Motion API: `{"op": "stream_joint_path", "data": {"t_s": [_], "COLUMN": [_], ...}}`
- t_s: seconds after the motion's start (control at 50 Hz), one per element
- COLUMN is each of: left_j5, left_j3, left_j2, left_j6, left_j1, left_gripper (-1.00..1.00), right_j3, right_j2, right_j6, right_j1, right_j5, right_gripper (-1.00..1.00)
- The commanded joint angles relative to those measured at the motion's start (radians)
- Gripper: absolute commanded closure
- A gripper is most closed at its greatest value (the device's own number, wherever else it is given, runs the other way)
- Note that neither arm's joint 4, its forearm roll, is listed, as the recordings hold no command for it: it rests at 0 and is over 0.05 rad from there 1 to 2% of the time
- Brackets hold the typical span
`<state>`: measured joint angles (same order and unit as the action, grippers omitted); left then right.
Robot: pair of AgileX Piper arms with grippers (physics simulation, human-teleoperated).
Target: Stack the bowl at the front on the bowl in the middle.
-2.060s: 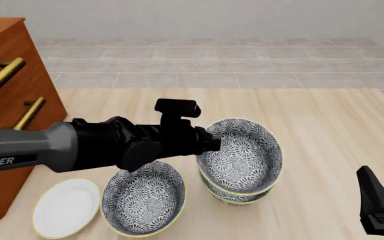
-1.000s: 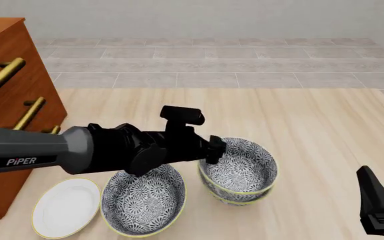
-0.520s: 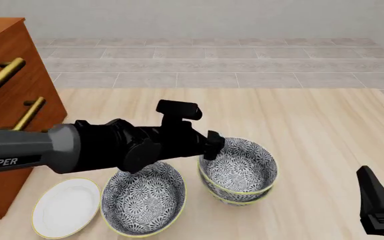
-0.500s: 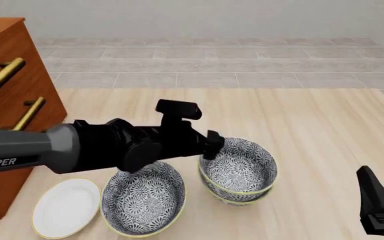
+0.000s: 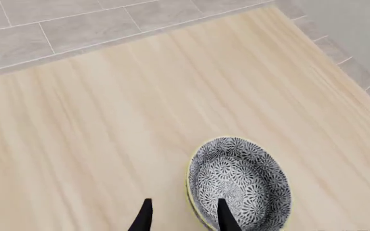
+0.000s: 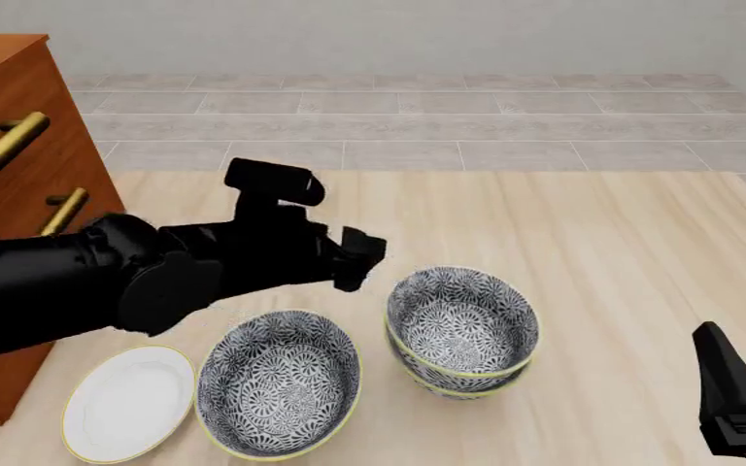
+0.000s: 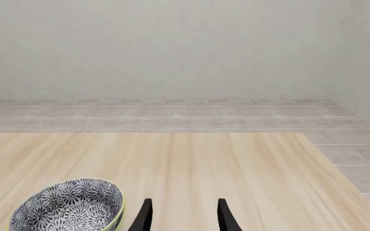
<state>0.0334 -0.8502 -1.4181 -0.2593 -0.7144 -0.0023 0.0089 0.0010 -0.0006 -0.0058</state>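
Bowls: one patterned bowl [image 6: 462, 320] sits nested on another [image 6: 457, 382] mid-table, and a third bowl [image 6: 280, 382] rests nearer the front, beside a white plate [image 6: 128, 402]. The left gripper [image 6: 360, 262], fingers apart and empty, hovers above and behind this front bowl, far nearer than the right gripper [image 7: 181, 216], also apart.

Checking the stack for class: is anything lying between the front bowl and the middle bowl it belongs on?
Nothing visible does. The front bowl still sits apart from the middle bowl, and the left gripper is open, holding neither.
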Motion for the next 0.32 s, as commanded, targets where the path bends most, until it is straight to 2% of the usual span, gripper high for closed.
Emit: {"op": "stream_joint_path", "data": {"t_s": [0.02, 0.32], "left_j5": [0.031, 0.045], "left_j3": [0.081, 0.203], "left_j2": [0.171, 0.366], "left_j6": [0.044, 0.104], "left_j1": [0.053, 0.103], "left_gripper": [-1.00, -1.00], "right_j3": [0.000, 0.000], "right_j2": [0.001, 0.001], "right_j6": [-0.001, -0.001], "right_j1": [0.001, 0.001], "right_j5": [0.000, 0.000], "right_gripper": [-1.00, -1.00]}}
